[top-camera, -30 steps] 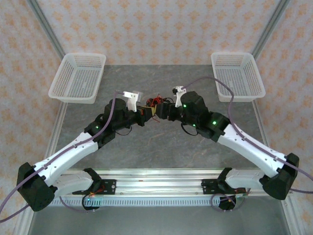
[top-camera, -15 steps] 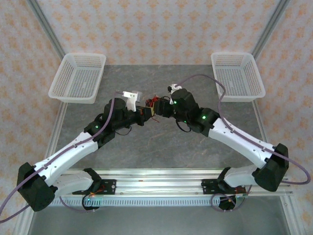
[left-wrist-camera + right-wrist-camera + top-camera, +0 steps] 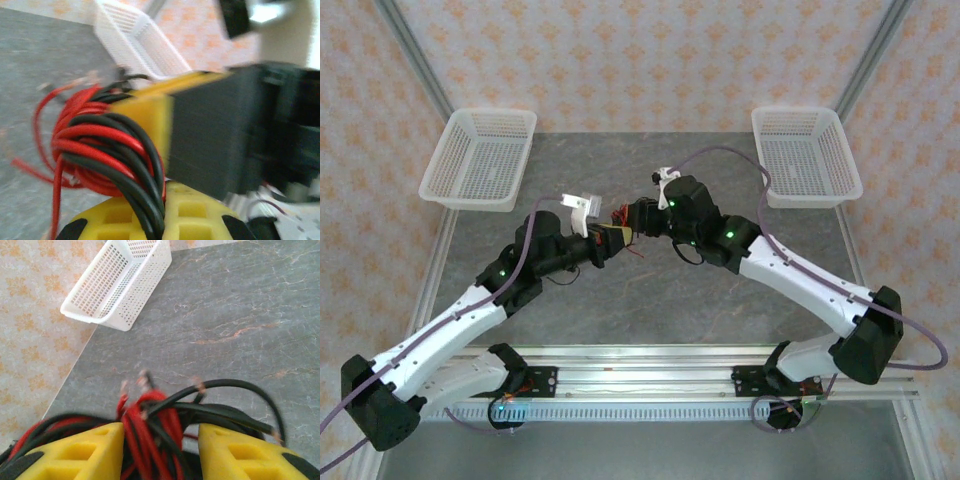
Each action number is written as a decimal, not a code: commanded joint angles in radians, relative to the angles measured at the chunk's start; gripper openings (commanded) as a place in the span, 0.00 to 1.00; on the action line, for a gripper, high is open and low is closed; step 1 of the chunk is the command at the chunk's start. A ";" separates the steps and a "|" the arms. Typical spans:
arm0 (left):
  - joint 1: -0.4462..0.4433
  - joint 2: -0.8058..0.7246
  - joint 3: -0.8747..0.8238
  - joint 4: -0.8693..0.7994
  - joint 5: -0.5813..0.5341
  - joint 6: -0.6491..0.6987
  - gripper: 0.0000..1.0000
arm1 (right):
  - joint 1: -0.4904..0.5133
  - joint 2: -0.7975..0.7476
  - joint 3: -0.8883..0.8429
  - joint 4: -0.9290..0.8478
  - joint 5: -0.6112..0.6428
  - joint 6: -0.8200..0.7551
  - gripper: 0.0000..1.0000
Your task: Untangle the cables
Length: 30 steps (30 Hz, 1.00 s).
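Top view: the cables, a knot of few-millimetre-thick red and black wires (image 3: 626, 212), sit a little toward 12 o'clock from the centre of the grey stone-patterned tabletop (image 3: 650, 300). They lie between the two arm tips. A few red strands trail off toward 6 o'clock.

The left gripper (image 3: 612, 234) reaches the knot from 8 o'clock. In the left wrist view its yellow fingers (image 3: 195, 215) are pressed together. Red and black strands are pinched in the seam between them and wound into a thick twisted hank just above the tips. State: clamped on the cables.

The right gripper (image 3: 637, 216) comes in from 3 o'clock, almost tip to tip with the left one. In the right wrist view its two yellow fingers (image 3: 75, 450) stand apart, one on either side of the bundle, and wires fill most of the gap. State: jaws parted, not clamped. Whether the pads touch the wires cannot be told. Several stripped wire ends point toward 12 o'clock, and one black loop bows out toward 3 o'clock.

A white plastic mesh basket (image 3: 480, 160) stands at 10 o'clock. A second white mesh basket (image 3: 807, 155) stands at 2 o'clock. Both are well apart from the cables.
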 commanded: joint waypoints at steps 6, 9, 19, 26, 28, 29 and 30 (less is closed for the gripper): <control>-0.030 -0.076 0.010 0.201 0.166 0.007 0.00 | -0.064 -0.037 -0.067 0.023 -0.017 -0.039 0.40; -0.030 -0.075 0.017 0.180 0.139 0.017 0.00 | -0.064 -0.048 -0.075 0.022 -0.092 -0.063 0.39; -0.030 -0.073 0.049 0.097 0.017 0.052 0.00 | -0.064 -0.135 -0.194 0.019 -0.188 -0.053 0.25; -0.030 -0.076 0.060 0.080 -0.029 0.050 0.00 | -0.064 -0.154 -0.253 0.055 -0.139 -0.013 0.07; -0.030 -0.083 0.068 0.066 -0.054 0.052 0.00 | -0.064 -0.159 -0.264 0.052 -0.095 -0.005 0.06; -0.030 -0.089 0.071 0.057 -0.065 0.055 0.00 | -0.064 -0.164 -0.271 0.049 -0.068 0.000 0.05; -0.030 -0.096 0.073 0.051 -0.080 0.055 0.00 | -0.064 -0.168 -0.278 0.044 -0.037 0.007 0.04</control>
